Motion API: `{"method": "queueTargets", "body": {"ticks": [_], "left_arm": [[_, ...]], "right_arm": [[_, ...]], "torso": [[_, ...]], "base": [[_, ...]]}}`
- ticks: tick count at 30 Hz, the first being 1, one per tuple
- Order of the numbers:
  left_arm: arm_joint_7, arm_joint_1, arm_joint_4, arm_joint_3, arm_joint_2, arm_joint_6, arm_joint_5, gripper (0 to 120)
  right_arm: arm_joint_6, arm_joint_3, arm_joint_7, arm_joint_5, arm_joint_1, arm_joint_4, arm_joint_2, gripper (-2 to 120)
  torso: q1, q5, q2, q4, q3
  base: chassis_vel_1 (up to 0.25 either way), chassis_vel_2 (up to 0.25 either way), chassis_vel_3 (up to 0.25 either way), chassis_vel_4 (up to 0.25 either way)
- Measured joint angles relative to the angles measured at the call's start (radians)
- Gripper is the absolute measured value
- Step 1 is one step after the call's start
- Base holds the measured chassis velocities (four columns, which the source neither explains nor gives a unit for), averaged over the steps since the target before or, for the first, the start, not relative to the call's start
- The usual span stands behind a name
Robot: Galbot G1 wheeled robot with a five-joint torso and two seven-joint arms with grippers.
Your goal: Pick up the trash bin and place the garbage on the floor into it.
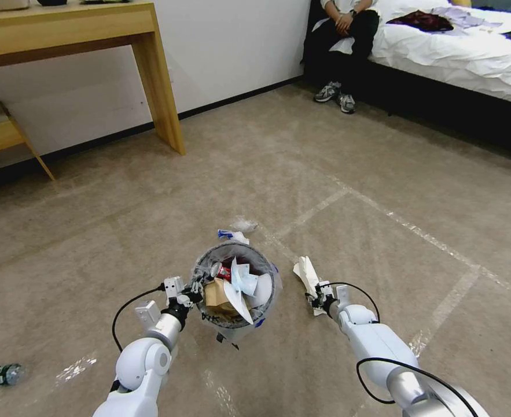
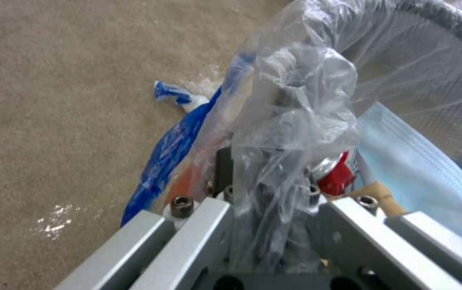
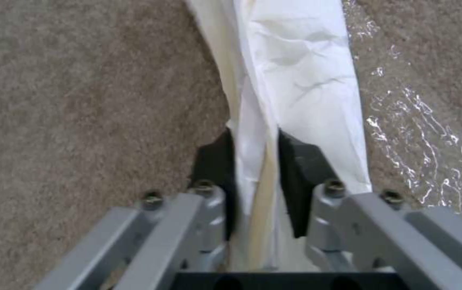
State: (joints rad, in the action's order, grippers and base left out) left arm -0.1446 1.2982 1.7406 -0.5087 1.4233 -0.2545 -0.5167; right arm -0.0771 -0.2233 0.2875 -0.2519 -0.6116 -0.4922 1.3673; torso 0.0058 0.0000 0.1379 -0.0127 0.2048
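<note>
Grippers both grip: left gripper (image 1: 196, 288) pinches the trash bin (image 1: 267, 301) rim and liner; right gripper (image 1: 315, 297) clamps a white slipper (image 1: 306, 271) just right of it.

Even, soft indoor light filled the room, casting faint shadows. The wide head lens bent the pale wooden table (image 1: 93, 35) at the edge. Glare glinted off the crinkly clear plastic bag (image 2: 295, 108); the near grey metal finger links (image 3: 188, 225) blurred.
</note>
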Motion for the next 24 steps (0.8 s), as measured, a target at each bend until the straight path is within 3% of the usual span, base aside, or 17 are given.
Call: {"method": "queueTargets", "body": {"ticks": [5, 19, 24], "left_arm": [[0.001, 0.007, 0.007, 0.003, 0.003, 0.000, 0.000, 1], [0.007, 0.029, 0.046, 0.001, -0.009, -0.005, -0.001, 1], [0.007, 0.039, 0.055, 0.001, -0.016, -0.005, -0.001, 1]], "right_arm": [[0.000, -0.003, -0.002, -0.002, -0.015, -0.027, -0.007, 0], [0.005, -0.014, -0.015, -0.008, -0.062, -0.102, -0.022, 0], [-0.012, -0.013, -0.035, -0.033, -0.105, -0.193, -0.041, 0]], "torso": [[0.000, 0.0000, 0.000, 0.0000, 0.000], [0.000, 0.0001, 0.000, 0.0000, 0.000], [0.000, 0.0000, 0.000, 0.0001, 0.000]], "base": [[0.000, 0.000, 0.000, 0.000], [0.000, 0.000, 0.000, 0.000], [0.000, 0.000, 0.000, 0.000]]}}
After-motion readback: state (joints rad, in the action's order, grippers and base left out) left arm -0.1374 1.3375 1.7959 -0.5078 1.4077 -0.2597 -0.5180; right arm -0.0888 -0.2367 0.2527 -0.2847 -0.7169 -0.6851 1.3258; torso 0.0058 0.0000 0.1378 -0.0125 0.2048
